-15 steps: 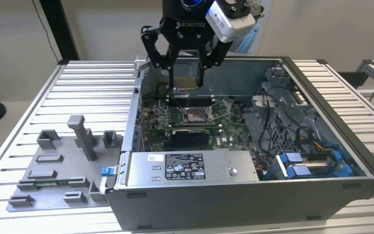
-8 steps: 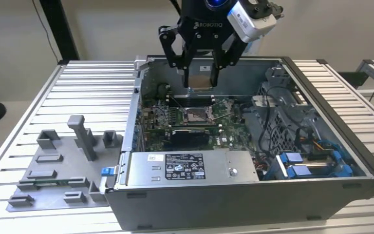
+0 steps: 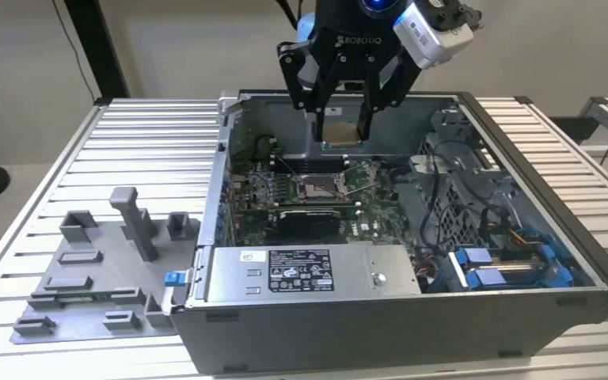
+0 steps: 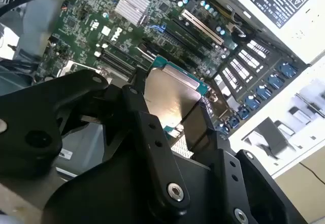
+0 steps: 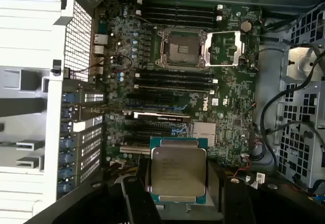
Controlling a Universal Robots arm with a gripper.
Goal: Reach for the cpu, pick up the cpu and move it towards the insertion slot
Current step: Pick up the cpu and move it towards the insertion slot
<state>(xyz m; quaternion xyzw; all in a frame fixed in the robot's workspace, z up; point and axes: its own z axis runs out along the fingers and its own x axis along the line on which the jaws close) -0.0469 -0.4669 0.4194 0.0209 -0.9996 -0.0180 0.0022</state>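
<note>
From my remote seat, closest thing in both wrist views is the gripper (image 5: 177, 183), black linkages in the foreground, fingers closed in on the cpu (image 5: 177, 170) from two opposite sides, so I have the chip pinched and lifted. In the first wrist view its silvery top faces the camera, teal-green rim visible around it; in the second wrist view the cpu (image 4: 170, 99) sits tilted between the black fingers (image 4: 144, 117), metal lid catching light. Past the chip, the green motherboard (image 5: 228, 107) spreads out, rows of long black slots across it. Further on in the first wrist view, the insertion slot (image 5: 180, 49) is a square silver frame with a dark centre, its metal cover plate (image 5: 226, 49) swung open just beside it. Chip is well apart from the socket, not touching the board. In the exterior view the gripper (image 3: 347, 131) hangs over the far part of the open computer case (image 3: 410, 317), cpu (image 3: 347, 131) gripped at its tip, above and behind the insertion slot (image 3: 315, 188). Power supply box (image 3: 304, 273) sits at the case's near edge. On the exterior view's left, a grey tray (image 3: 93, 277) with upright blocks lies on the slatted table (image 3: 146, 142), beside the case.
</note>
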